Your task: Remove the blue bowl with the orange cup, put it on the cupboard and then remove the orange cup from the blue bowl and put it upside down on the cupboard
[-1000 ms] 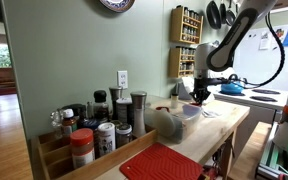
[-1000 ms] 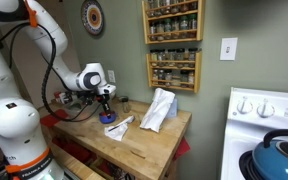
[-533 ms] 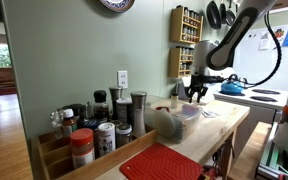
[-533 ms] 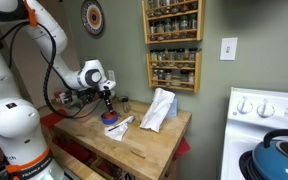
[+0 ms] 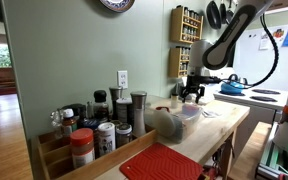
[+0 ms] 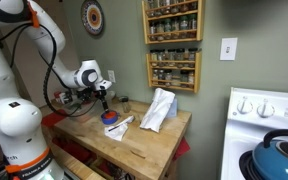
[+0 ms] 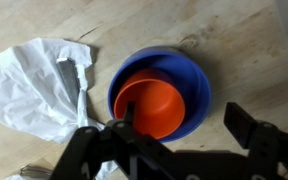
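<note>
The blue bowl sits on the pale wooden top of the cupboard with the orange cup upright inside it. In the wrist view my gripper hangs just above them, open. One finger is over the cup's near rim, the other stands outside the bowl's right edge, and nothing is held. In an exterior view the gripper hovers a little above the bowl at the far end of the cupboard. From the opposite side the gripper shows above the counter.
A crumpled white plastic bag lies beside the bowl, with a larger one standing further along. Spice jars and grinders and a red ribbed mat fill one end. A wall spice rack and a stove with a blue kettle are nearby.
The gripper has opened, let go of the bowl and risen slightly. The bowl with the cup stays on the cupboard top.
</note>
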You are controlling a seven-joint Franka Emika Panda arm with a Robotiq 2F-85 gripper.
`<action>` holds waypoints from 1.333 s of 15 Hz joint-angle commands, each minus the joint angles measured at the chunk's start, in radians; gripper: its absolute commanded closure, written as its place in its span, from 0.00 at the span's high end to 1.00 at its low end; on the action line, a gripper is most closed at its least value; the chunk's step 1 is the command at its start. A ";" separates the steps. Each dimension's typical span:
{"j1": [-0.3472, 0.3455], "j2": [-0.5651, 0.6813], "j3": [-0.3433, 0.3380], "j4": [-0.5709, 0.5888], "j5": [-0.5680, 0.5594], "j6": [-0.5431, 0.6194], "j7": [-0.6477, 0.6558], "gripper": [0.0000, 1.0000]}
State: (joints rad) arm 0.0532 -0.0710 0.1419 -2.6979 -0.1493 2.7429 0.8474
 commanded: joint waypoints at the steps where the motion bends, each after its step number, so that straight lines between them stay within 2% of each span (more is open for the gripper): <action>1: 0.001 0.030 -0.008 0.005 0.010 0.010 -0.027 0.58; 5: 0.001 0.051 -0.016 0.005 0.003 0.027 -0.039 0.28; 6: 0.003 0.057 -0.017 0.006 0.007 0.026 -0.042 0.35; 8: 0.002 0.069 -0.022 0.007 0.001 0.030 -0.043 0.34; 9: 0.003 0.072 -0.023 0.009 0.007 0.036 -0.048 0.24; 10: 0.003 0.073 -0.024 0.010 0.005 0.038 -0.049 0.28; 11: 0.003 0.074 -0.025 0.011 0.005 0.042 -0.050 0.26; 13: 0.004 0.079 -0.026 0.013 0.005 0.046 -0.053 0.31; 15: 0.006 0.090 -0.029 0.015 0.007 0.046 -0.060 0.25; 16: 0.007 0.096 -0.031 0.015 0.005 0.047 -0.063 0.31; 17: 0.008 0.102 -0.033 0.016 0.008 0.049 -0.068 0.42; 18: 0.009 0.108 -0.035 0.017 0.010 0.050 -0.072 0.46; 19: 0.011 0.113 -0.037 0.017 0.017 0.053 -0.079 0.15; 20: 0.012 0.113 -0.040 0.017 0.014 0.053 -0.078 0.13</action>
State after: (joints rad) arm 0.0529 0.0133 0.1207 -2.6880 -0.1485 2.7668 0.7970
